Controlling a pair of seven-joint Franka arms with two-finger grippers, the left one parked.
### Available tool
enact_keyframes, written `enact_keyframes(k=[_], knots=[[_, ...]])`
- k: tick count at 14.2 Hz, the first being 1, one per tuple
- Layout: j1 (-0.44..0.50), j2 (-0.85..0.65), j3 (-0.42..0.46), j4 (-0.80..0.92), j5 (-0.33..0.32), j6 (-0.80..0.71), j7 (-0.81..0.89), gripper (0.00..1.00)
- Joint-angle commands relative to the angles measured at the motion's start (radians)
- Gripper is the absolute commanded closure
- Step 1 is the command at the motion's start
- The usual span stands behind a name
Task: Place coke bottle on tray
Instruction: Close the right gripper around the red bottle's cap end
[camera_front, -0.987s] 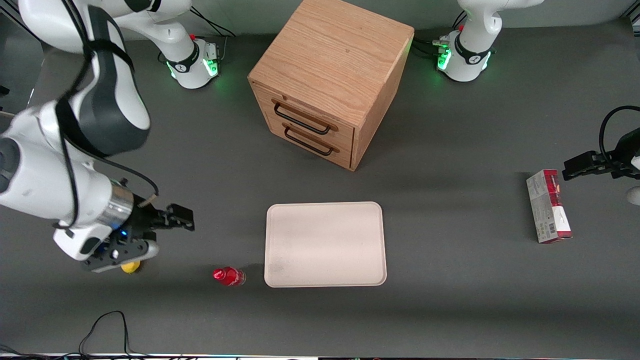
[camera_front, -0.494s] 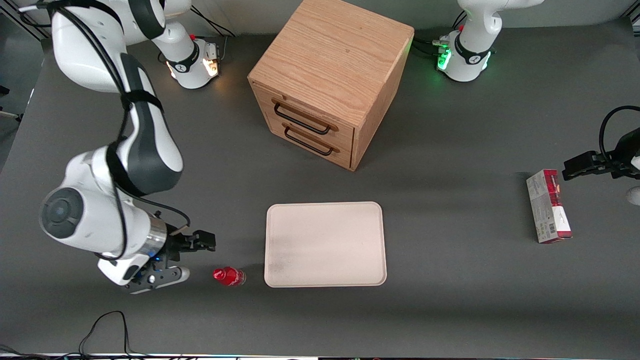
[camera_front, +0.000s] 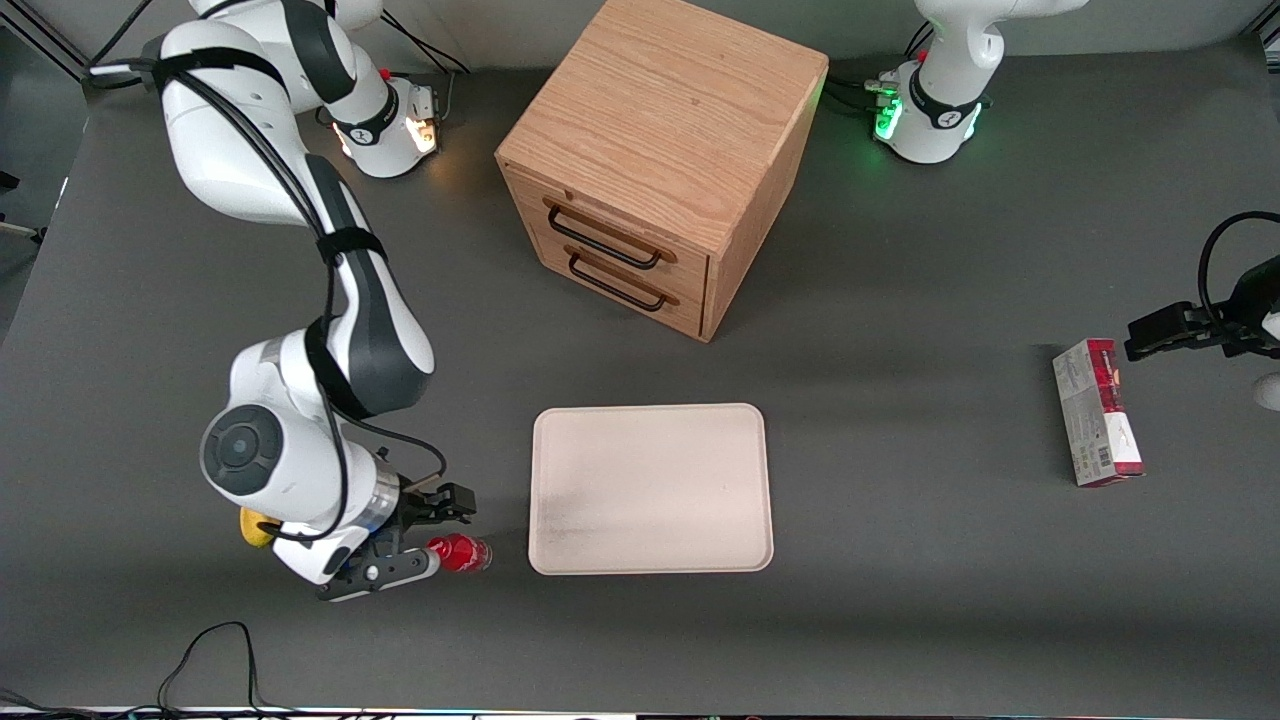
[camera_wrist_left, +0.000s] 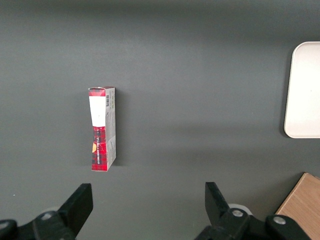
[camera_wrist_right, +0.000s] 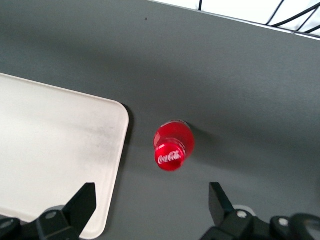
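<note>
The coke bottle (camera_front: 460, 552), small with a red cap and red label, stands upright on the dark table beside the short edge of the cream-white tray (camera_front: 650, 488). In the right wrist view I look down on its red cap (camera_wrist_right: 171, 151), with the tray's rounded corner (camera_wrist_right: 60, 150) beside it. My right gripper (camera_front: 436, 535) hovers well above the table next to the bottle, on the side away from the tray. Its fingers (camera_wrist_right: 84, 200) are spread wide and hold nothing; the bottle sits ahead of the gap, not between them.
A wooden drawer box (camera_front: 660, 160) with two black handles stands farther from the front camera than the tray. A yellow lemon-like lump (camera_front: 252, 528) lies partly hidden by the working arm. A red-and-grey carton (camera_front: 1096, 412) lies toward the parked arm's end, also in the left wrist view (camera_wrist_left: 102, 128).
My right arm has come mostly down toward the bottle, from near the yellow lump to right beside the bottle. The gripper stays open. The bottle and the tray have not moved.
</note>
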Motion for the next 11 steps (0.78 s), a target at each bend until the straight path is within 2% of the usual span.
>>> enact_keyframes(k=[1,11], knots=[[0.006,0.035,-0.003,0.047,-0.02,0.007,0.025,0.01],[0.002,0.079,-0.011,0.052,-0.025,0.071,0.009,0.02]])
